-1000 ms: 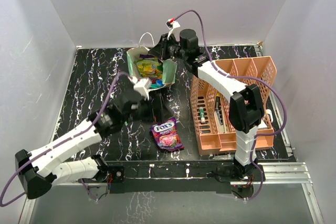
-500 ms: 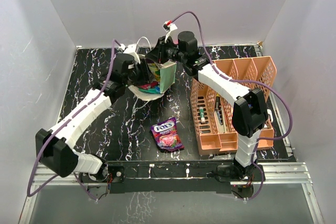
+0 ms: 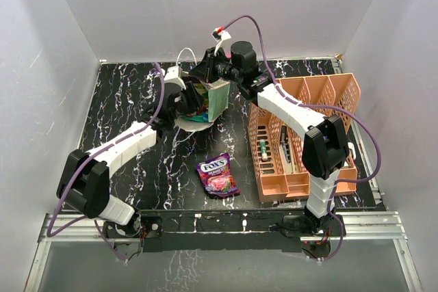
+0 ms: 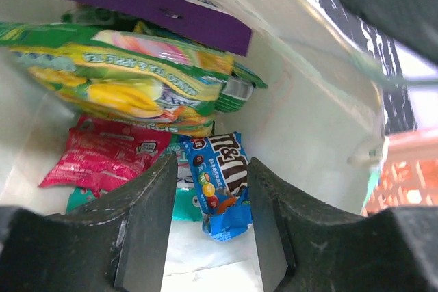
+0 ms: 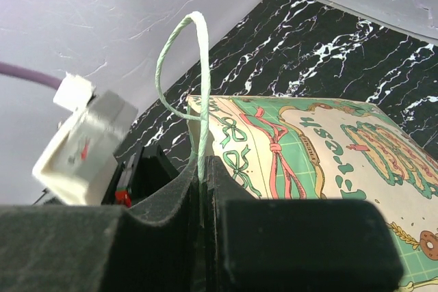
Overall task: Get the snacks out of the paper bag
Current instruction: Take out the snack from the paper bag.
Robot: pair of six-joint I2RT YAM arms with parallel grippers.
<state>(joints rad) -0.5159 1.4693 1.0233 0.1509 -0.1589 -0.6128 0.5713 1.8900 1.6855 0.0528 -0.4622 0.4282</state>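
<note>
The paper bag (image 3: pixel 219 99) is tipped with its mouth toward the left, near the back of the table. My right gripper (image 5: pixel 202 169) is shut on its thin cord handle (image 5: pixel 199 80), with the printed bag (image 5: pixel 308 148) just beyond. My left gripper (image 4: pixel 212 162) is inside the bag, its jaws part open at a blue wrapped packet (image 4: pixel 220 176). Other snacks lie deeper in the bag: a red packet (image 4: pixel 102 158), a teal one (image 4: pixel 181 203) and a yellow-green bag (image 4: pixel 130 80). In the top view the left gripper (image 3: pixel 194 102) is mostly visible at the bag's mouth. A purple-pink packet (image 3: pixel 217 176) lies on the table.
A peach slotted organiser (image 3: pixel 301 135) stands at the right under the right arm. White walls enclose the black marbled table (image 3: pixel 123 100) on three sides. A purple card (image 4: pixel 150 5) sits at the top inside the bag.
My left arm swung from the middle of the table up to the bag and pushed its gripper inside. Its jaws narrowed and are now opening at the blue packet. The right gripper tipped the bag leftward.
</note>
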